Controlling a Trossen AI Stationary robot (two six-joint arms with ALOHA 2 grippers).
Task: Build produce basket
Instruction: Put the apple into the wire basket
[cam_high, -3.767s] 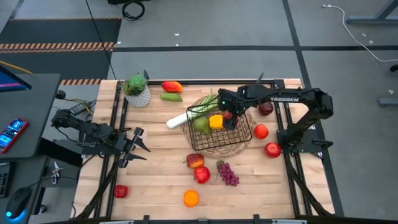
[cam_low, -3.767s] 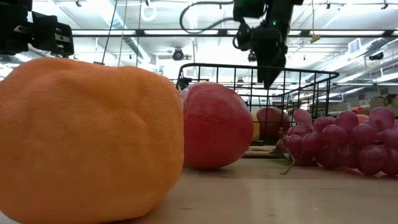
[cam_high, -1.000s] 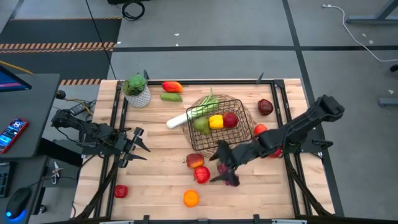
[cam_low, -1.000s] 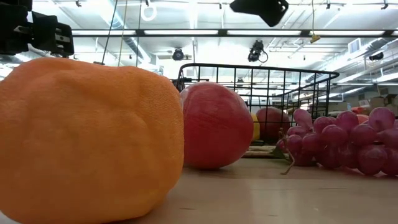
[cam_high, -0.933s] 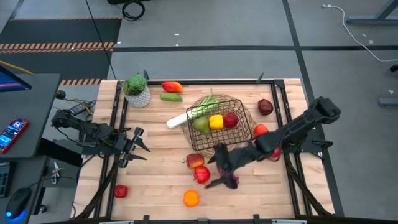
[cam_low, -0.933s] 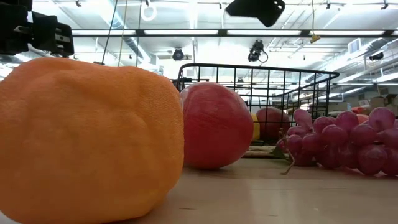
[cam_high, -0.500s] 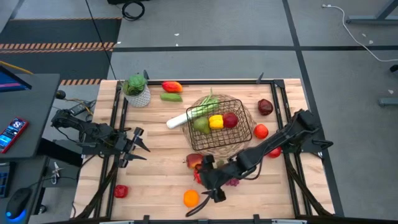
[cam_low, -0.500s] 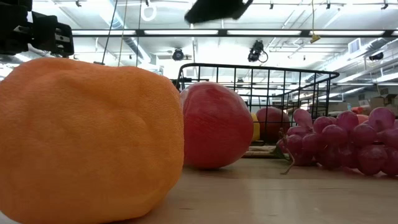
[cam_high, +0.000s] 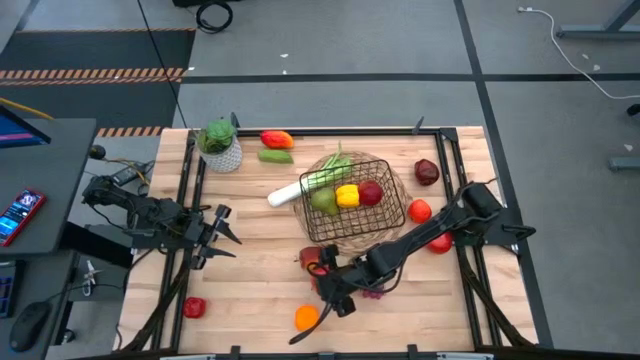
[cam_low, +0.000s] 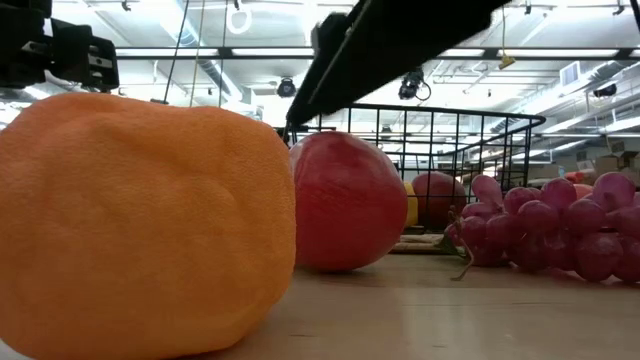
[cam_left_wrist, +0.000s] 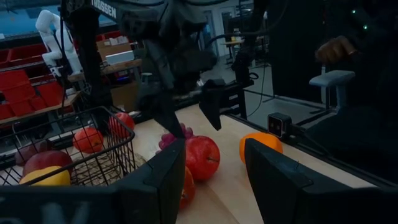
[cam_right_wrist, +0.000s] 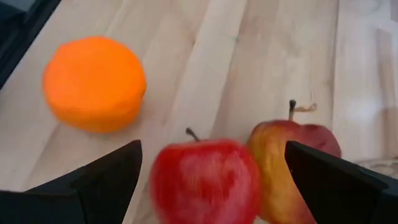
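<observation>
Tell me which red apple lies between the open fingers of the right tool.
The fully red apple nearest the orange. It lies centred before the right tool; the apple beside it is partly yellow and sits off-centre.

I count one basket (cam_high: 352, 205) holding four pieces: one leek (cam_high: 305, 186), one green pear, one yellow piece, one red fruit. Loose on the table (cam_high: 250, 260) I see six red apples, perhaps, since the arm hides some, one orange (cam_high: 306, 318), one grape bunch, one cucumber (cam_high: 274, 156), one mango (cam_high: 276, 139).
</observation>
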